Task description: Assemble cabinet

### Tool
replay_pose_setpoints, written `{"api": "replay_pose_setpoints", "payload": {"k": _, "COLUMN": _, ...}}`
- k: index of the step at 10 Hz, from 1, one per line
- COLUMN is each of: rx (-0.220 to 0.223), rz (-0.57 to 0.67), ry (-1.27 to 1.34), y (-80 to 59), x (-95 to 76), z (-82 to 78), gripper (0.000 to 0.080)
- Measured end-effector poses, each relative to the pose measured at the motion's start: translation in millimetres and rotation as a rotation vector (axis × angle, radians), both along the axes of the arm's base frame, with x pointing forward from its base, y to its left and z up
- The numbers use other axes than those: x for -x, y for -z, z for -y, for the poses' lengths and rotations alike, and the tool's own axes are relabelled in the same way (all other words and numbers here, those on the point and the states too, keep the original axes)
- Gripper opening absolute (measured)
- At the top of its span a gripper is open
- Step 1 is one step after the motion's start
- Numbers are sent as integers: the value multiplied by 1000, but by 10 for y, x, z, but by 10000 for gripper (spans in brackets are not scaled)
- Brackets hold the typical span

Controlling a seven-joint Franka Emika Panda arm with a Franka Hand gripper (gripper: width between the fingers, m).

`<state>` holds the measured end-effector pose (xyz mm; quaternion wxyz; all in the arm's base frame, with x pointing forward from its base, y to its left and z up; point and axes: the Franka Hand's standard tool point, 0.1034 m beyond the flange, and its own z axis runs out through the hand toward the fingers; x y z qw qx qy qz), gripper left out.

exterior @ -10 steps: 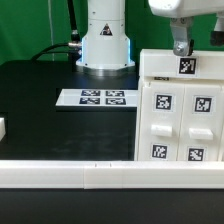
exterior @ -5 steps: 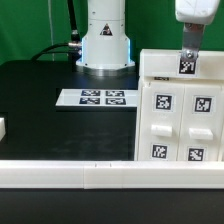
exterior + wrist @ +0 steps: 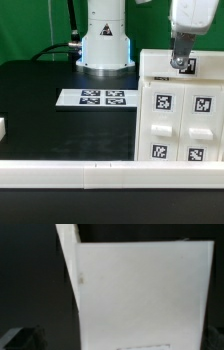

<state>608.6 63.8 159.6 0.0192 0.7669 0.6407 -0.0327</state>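
The cabinet (image 3: 180,110) is a big white box at the exterior view's right, with several tagged drawer blocks on its front. My gripper (image 3: 181,64) is at the cabinet's top, at the tag there. It looks open, with the jaws spread wide. In the wrist view a white panel of the cabinet (image 3: 140,286) fills most of the picture, very close and blurred. One dark fingertip (image 3: 22,336) shows beside it, apart from the panel. The other finger is hidden.
The marker board (image 3: 96,98) lies flat in the middle of the black table. A long white rail (image 3: 100,175) runs along the front. The arm's white base (image 3: 105,45) stands at the back. A small white piece (image 3: 2,128) sits at the left edge.
My gripper has turned at the cabinet's top, shifting slightly to the exterior view's left. The cabinet has not moved.
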Motion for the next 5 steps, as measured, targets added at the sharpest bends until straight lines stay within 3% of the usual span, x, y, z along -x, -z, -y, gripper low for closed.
{"api": "replay_pose_setpoints", "payload": {"k": 4, "rx": 2, "rz": -8, "ry": 21, "y": 39, "x": 23, "z": 60, "gripper": 797}}
{"api": "replay_pose_setpoints", "payload": {"k": 5, "rx": 2, "rz": -8, "ry": 23, "y": 40, "x": 23, "z": 68, "gripper": 567}}
